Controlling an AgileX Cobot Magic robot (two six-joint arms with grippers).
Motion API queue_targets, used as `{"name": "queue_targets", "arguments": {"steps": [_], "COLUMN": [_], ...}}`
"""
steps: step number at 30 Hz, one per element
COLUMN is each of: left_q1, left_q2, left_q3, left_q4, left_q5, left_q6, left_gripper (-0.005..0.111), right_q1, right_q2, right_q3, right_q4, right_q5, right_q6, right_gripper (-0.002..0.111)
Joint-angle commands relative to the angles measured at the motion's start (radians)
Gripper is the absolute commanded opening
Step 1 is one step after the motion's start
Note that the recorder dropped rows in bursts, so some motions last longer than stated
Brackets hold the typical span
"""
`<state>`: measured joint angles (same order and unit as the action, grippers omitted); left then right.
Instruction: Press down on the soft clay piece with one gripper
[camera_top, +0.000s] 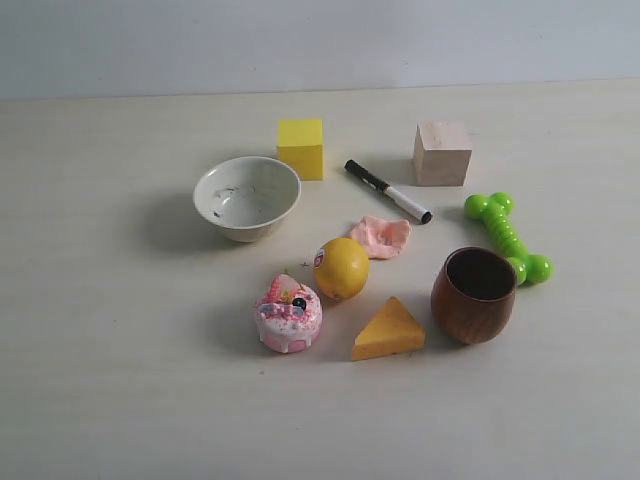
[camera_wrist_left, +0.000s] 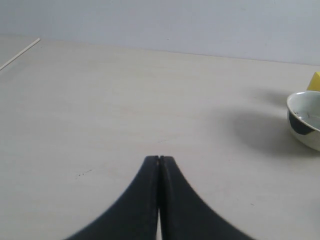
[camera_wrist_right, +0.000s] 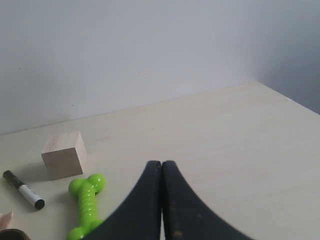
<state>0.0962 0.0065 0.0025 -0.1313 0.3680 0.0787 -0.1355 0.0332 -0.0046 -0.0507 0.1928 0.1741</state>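
Observation:
The soft clay piece (camera_top: 381, 236) is a thin pale salmon-pink lump lying flat on the table, between the lemon (camera_top: 341, 268) and the black-and-white marker (camera_top: 388, 191). A sliver of the clay (camera_wrist_right: 6, 218) shows at the edge of the right wrist view. Neither arm appears in the exterior view. My left gripper (camera_wrist_left: 159, 159) is shut over bare table, with nothing between its fingers. My right gripper (camera_wrist_right: 161, 163) is also shut and empty, hovering beside the green toy bone (camera_wrist_right: 85, 202).
Around the clay stand a white bowl (camera_top: 246, 197), yellow cube (camera_top: 301, 148), wooden cube (camera_top: 442, 153), green bone (camera_top: 508, 236), brown wooden cup (camera_top: 474, 295), orange cheese wedge (camera_top: 387, 331) and pink frosted toy cake (camera_top: 288, 315).

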Motion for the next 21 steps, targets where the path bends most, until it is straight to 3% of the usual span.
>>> {"name": "queue_targets", "arguments": {"steps": [1, 21], "left_q1": [-0.005, -0.005], "left_q2": [-0.007, -0.007], "left_q3": [-0.002, -0.002], "left_q4": [-0.006, -0.006], "left_q5": [-0.012, -0.012], "left_q6": [-0.003, -0.003], "left_gripper": [0.0, 0.0], "right_q1": [-0.005, -0.005], "right_q2": [-0.009, -0.033], "right_q3": [0.005, 0.005], "right_q4": [-0.001, -0.001], "right_q5": [0.016, 0.096], "right_q6": [-0.027, -0.076], "right_gripper": [0.0, 0.0]}}
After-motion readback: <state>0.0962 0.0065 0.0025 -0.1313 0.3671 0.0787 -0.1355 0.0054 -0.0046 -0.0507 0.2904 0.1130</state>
